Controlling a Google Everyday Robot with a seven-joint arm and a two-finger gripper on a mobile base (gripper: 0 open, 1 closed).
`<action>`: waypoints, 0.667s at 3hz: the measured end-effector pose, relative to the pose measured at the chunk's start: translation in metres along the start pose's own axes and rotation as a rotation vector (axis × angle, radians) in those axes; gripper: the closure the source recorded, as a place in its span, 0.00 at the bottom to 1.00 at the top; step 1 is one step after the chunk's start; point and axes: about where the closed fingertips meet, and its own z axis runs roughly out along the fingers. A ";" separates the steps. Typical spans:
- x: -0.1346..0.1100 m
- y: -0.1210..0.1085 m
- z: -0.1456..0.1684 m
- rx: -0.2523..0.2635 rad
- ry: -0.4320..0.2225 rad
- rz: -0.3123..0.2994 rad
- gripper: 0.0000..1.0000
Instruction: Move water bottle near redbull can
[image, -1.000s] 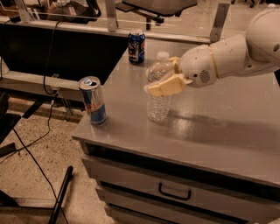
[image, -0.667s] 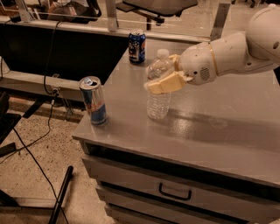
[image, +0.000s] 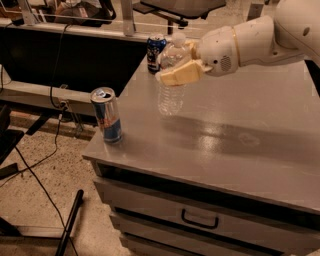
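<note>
While the hand is clamped on the water bottle high up, one cream finger across the front and the other behind, the thin ribbed body below it is unsupported. It could tilt or slip if the squeeze is light. The bottle is upright over the back-left part of the worktop, well apart from the redbull can, which stands right at the front-left corner.

That corner is the main risk. A move carried too far, or a nudge from the bottle's base, would likely tip the slim can over or push it off the edge. A dark blue can just behind the bottle could be clipped too.

I cannot tell whether the bottle's base rests on the worktop or hangs just above it; perhaps it is barely lifted. The far finger is mostly hidden behind the bottle, the label cannot be made out, and the arm is cut off at the right edge.
</note>
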 end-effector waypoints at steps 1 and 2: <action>0.000 0.000 0.017 -0.029 -0.016 0.017 1.00; 0.007 0.013 0.042 -0.086 -0.027 0.061 1.00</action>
